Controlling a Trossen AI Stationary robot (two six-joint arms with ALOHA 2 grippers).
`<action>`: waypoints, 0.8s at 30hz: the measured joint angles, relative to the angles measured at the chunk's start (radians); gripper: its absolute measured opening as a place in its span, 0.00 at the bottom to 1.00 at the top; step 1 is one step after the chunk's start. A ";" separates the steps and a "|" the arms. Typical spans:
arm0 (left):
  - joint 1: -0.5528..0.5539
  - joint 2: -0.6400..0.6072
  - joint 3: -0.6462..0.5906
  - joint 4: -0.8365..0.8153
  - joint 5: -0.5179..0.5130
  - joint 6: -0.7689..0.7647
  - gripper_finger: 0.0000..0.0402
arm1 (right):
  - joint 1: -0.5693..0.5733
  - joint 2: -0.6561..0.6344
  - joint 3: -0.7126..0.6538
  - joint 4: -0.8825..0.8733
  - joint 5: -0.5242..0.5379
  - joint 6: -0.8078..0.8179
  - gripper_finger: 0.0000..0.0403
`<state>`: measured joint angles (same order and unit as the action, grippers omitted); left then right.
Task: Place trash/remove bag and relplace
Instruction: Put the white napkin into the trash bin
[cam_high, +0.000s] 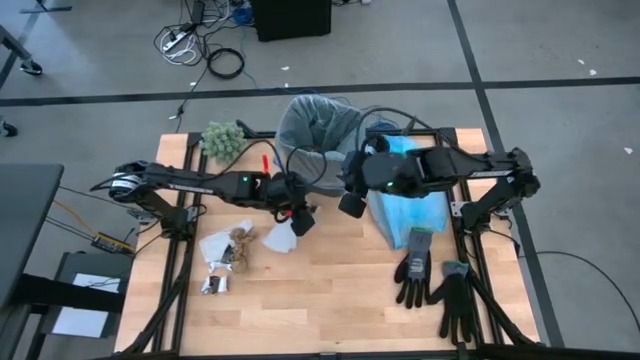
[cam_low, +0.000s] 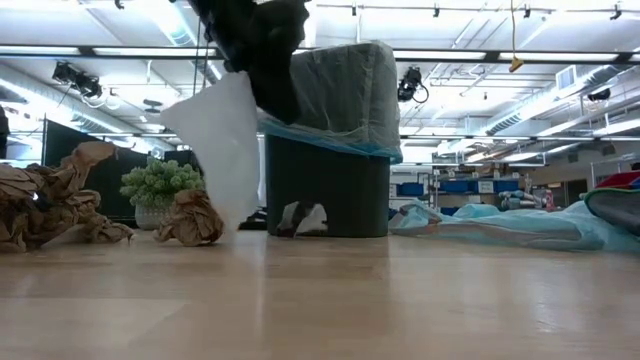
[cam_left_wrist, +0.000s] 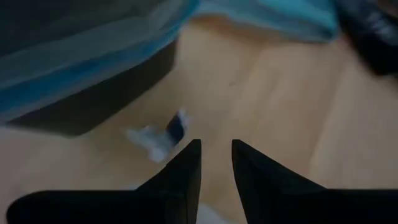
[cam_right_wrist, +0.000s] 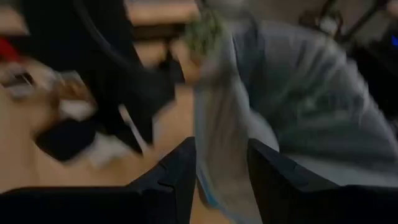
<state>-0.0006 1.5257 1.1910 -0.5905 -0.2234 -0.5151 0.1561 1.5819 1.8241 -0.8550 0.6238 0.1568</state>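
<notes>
The bag (cam_high: 318, 128) is a thin, crinkly grey-white liner lining the black bin (cam_low: 327, 185) at the far edge of the bench (cam_high: 330, 300), toward twelve o'clock, its edge folded down over the bin's rim above a band of light blue. A white crumpled paper (cam_high: 281, 237) hangs above the bench from the left gripper, just at its seven o'clock; in the low view a white sheet (cam_low: 218, 145) shows right below the dark gripper. In the left wrist view the jaws stand a little apart with bare wood between them, and a small white scrap (cam_left_wrist: 158, 134) lies beyond the tips beside the bin's foot. More trash sits at eight o'clock of that gripper: brown paper wads (cam_high: 238, 250), a white wrapper (cam_high: 214, 246) and a small shiny silver piece (cam_high: 213, 285). The right gripper (cam_high: 352, 203) hangs at the bin's five o'clock side, jaws spread, the liner's wall just ahead of them, untouched. A light-blue plastic bag (cam_high: 405, 205) lies under that arm, black gloves (cam_high: 435, 282) toward five o'clock, and a green fuzzy clump (cam_high: 222, 138) at the bin's nine o'clock
</notes>
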 joint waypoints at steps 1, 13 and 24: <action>0.003 0.000 0.001 -0.047 -0.024 -0.021 0.25 | -0.001 0.001 -0.016 -0.021 -0.001 0.016 0.31; 0.035 -0.062 0.034 -0.320 -0.058 -0.146 0.20 | 0.002 0.003 -0.163 0.032 -0.030 0.120 0.28; 0.042 -0.068 0.304 -0.370 -0.055 -0.033 0.02 | 0.031 0.001 -0.144 0.125 -0.017 0.075 0.28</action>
<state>0.0416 1.4574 1.4948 -0.9604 -0.2783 -0.5480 0.1872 1.5833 1.6798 -0.7299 0.6072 0.2322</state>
